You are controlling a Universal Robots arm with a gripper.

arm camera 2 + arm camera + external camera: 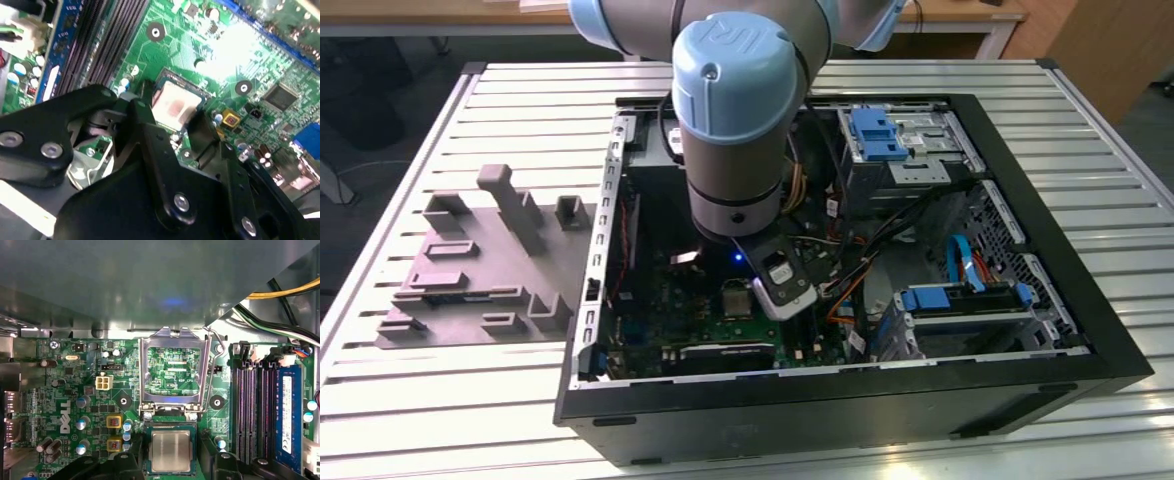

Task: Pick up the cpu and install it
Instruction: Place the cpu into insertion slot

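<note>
While scanning the exterior view from its left, find a grey moulded tray (pixel 467 270) lying on the slatted metal table (pixel 400 400), just beside the open computer case (pixel 827 410). Toward the middle, see the robot arm (pixel 740 120) reaching down into the case, over the green circuit board (pixel 674 320). Farther to the exterior view's right, note cables (pixel 881 240) and blue drive brackets (pixel 881 135) inside the case.

In the first wrist view, find the cpu (pixel 171 450) lying flat in its socket (pixel 148 467) on the board, silvery top up. Just beside it, note the metal socket frame (pixel 172 340) swung open, with memory slots (pixel 250 410) near. Can call the gripper (pixel 171 458) released: black fingers (pixel 125 465) spread to either side of the socket, apart from the chip, gripping nothing.

In the second wrist view, see the same: chip brightly lit between the two fingers, neither one touching it.
</note>
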